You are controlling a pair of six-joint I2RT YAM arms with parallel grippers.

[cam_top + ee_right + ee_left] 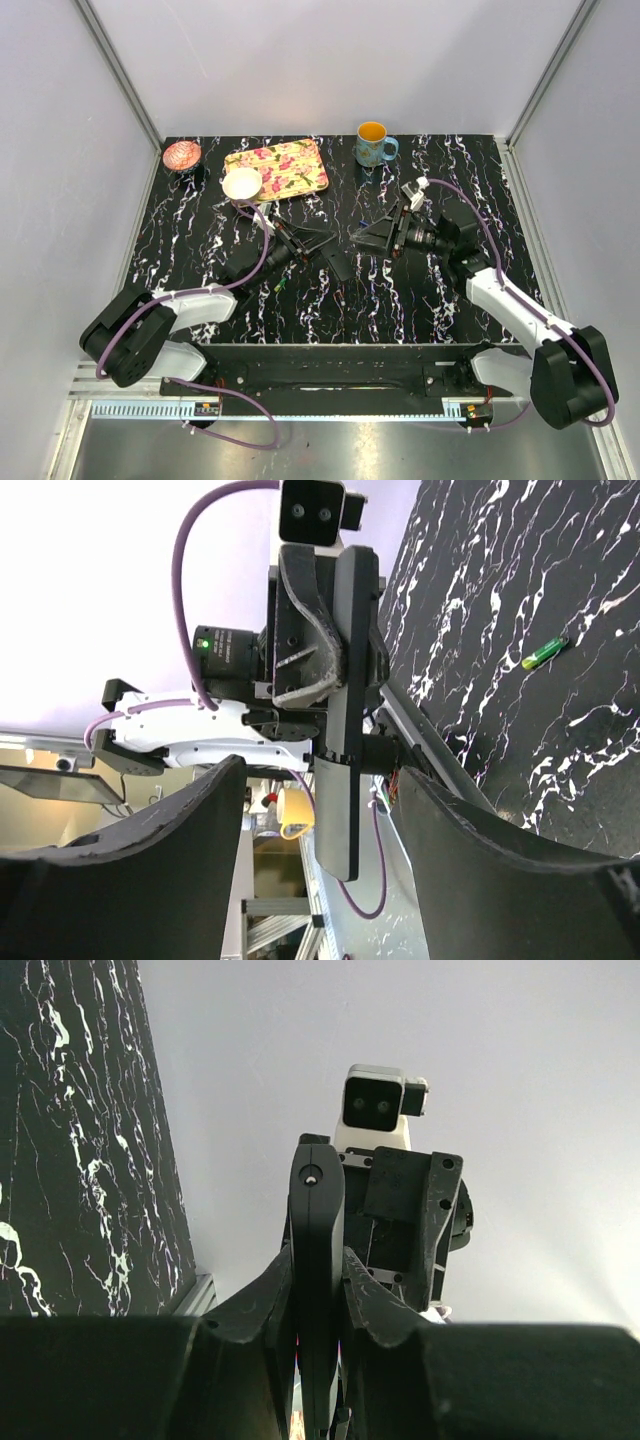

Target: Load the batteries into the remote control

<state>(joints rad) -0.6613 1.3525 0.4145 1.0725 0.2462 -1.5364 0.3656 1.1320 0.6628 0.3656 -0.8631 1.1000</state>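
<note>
While clamped between left fingers (258,1308), remote control (318,1245)

The left hand (312,243) and right hand (362,238) meet tip to tip above the middle of the desk (420,300), so each blocks the other's way forward. The remote (340,780) clamped in the left hand is just in front of the gap between the right hand's spread fingers (150,850), with room on either side. On the far side of the left hand sit a white bowl (242,183) and a flowered tray (285,165). A mug (374,147) stands beyond the right hand. A green battery (545,653) lies on the near side of the left hand.
</note>
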